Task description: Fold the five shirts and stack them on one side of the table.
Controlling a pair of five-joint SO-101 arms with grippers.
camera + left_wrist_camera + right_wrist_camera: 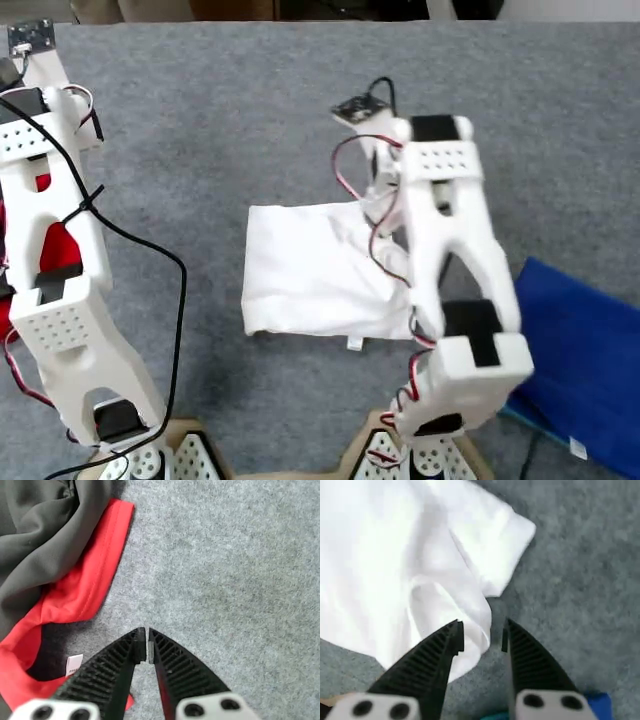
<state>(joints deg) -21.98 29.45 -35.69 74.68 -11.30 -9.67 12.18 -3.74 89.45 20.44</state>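
Note:
A partly folded white shirt (310, 270) lies in the middle of the grey table. My right gripper (481, 635) is open just above the edge of the white shirt (420, 555), with a fold of the cloth between its fingers. In the high view the right arm (450, 230) hangs over the shirt's right side. My left gripper (146, 646) is shut on nothing above bare carpet. It is beside a crumpled red shirt (80, 590) and a dark grey shirt (35, 535). The left arm (50, 260) stands along the table's left edge, over the red shirt (55, 245).
A blue shirt (585, 350) lies flat at the right front corner. A black cable (165, 260) runs from the left arm down toward the bases. Grey carpet (220, 120) covers the table, with open room at the back.

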